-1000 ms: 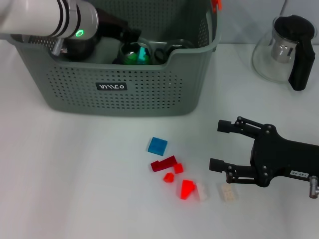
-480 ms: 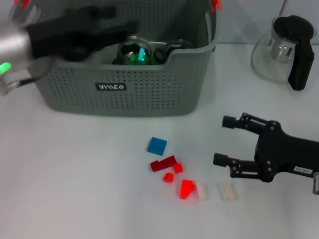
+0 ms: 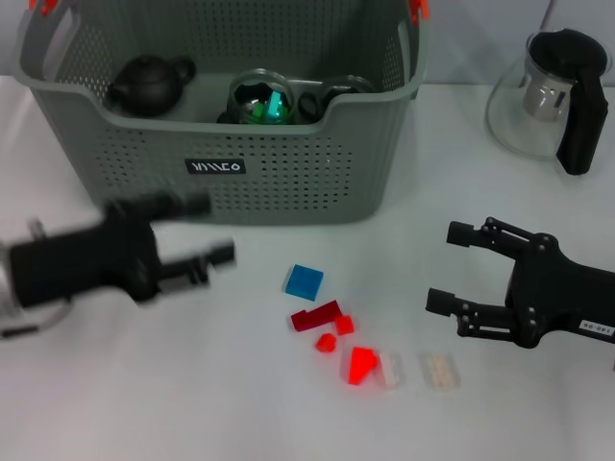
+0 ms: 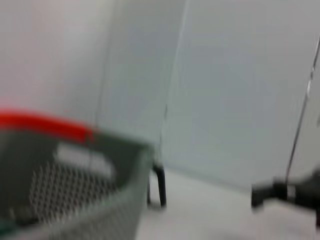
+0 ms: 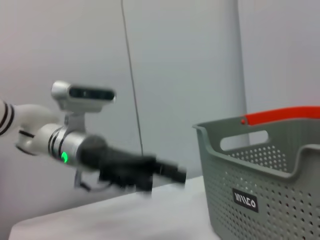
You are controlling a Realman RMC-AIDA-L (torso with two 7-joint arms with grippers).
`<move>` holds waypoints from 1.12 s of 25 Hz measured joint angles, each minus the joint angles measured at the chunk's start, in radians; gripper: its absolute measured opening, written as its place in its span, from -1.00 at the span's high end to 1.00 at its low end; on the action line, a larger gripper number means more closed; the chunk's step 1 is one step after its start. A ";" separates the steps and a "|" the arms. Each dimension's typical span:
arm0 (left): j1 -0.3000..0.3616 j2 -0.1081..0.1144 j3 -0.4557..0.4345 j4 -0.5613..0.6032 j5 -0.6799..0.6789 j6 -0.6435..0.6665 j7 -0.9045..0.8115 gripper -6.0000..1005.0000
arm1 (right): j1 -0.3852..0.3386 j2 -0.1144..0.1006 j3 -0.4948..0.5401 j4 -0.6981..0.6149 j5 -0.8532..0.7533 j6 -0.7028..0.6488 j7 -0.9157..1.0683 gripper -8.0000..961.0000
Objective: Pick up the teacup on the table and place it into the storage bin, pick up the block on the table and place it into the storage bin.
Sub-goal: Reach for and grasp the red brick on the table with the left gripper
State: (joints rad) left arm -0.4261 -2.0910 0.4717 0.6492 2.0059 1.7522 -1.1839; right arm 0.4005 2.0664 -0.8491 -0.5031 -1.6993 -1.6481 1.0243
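The left gripper (image 3: 197, 230) hangs well above the white table (image 3: 144, 384) toward its left edge, in front of the storage bin (image 3: 288, 182); its arm comes in from the left side, lying nearly level, with the fingers pointing toward the table's middle. Its two black fingers stand apart — open and holding nothing — with the upper fingertip close to the bin's front wall, just below the black label (image 3: 214, 167). The right gripper (image 3: 447, 267) sits toward the table's right edge, its arm entering from the right, likewise nearly level; its fingers are spread wide, empty, and point toward the loose blocks. The grey-green bin stands at the back of the table on the left half, orange clips on its handles. Inside it, near the left end, rests a small dark teapot-shaped vessel (image 3: 147, 82); beside it toward the middle lies a clear glass teacup (image 3: 261, 99) with something green showing in it, and darker items sit just to its right. On the table in front of the bin lie a blue block (image 3: 304, 281), a cluster of red blocks (image 3: 332, 331) and two pale blocks (image 3: 437, 371) — all apart from both grippers. A glass pitcher with a black handle (image 3: 553, 91) stands at the back right corner.
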 joint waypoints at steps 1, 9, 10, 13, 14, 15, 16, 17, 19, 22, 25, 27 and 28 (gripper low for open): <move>0.001 -0.008 0.010 -0.007 0.021 -0.019 0.011 -0.44 | -0.002 0.000 0.000 0.000 0.000 0.000 0.000 -0.92; -0.002 -0.055 0.143 -0.073 0.068 -0.190 0.153 -0.42 | -0.039 -0.020 0.043 -0.007 0.000 -0.003 0.000 -0.92; -0.003 -0.064 0.157 -0.076 0.068 -0.211 0.178 -0.42 | -0.043 -0.022 0.046 -0.007 0.000 -0.004 -0.002 -0.92; -0.010 -0.077 0.198 -0.095 0.067 -0.266 0.218 -0.42 | -0.052 -0.023 0.047 -0.009 0.000 -0.006 -0.005 -0.92; -0.019 -0.078 0.219 -0.117 0.067 -0.305 0.223 -0.42 | -0.053 -0.023 0.047 -0.009 0.000 -0.006 -0.006 -0.92; -0.024 -0.077 0.225 -0.126 0.066 -0.318 0.223 -0.42 | -0.053 -0.023 0.047 -0.009 0.000 -0.006 -0.006 -0.92; -0.029 -0.077 0.228 -0.137 0.065 -0.335 0.223 -0.42 | -0.053 -0.023 0.047 -0.009 0.000 -0.006 -0.006 -0.92; -0.032 -0.077 0.229 -0.146 0.063 -0.353 0.224 -0.42 | -0.053 -0.021 0.047 -0.009 0.000 -0.006 -0.006 -0.92; -0.039 -0.078 0.229 -0.161 0.059 -0.391 0.228 -0.41 | -0.051 -0.019 0.047 -0.009 0.000 -0.006 -0.006 -0.92; -0.051 -0.081 0.222 -0.197 0.041 -0.434 0.261 -0.19 | -0.045 -0.018 0.047 -0.009 0.000 -0.007 -0.006 -0.92; -0.063 -0.082 0.221 -0.235 0.027 -0.470 0.303 -0.04 | -0.043 -0.017 0.047 -0.010 0.000 -0.008 -0.005 -0.92; -0.069 -0.082 0.223 -0.249 0.027 -0.485 0.319 -0.03 | -0.043 -0.017 0.047 -0.010 0.000 -0.009 -0.005 -0.92; -0.072 -0.082 0.225 -0.258 0.027 -0.494 0.326 -0.03 | -0.043 -0.016 0.047 -0.010 0.000 -0.009 -0.005 -0.92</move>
State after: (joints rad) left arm -0.4983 -2.1730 0.6964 0.3913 2.0325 1.2585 -0.8584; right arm 0.3577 2.0499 -0.8023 -0.5133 -1.6997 -1.6568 1.0193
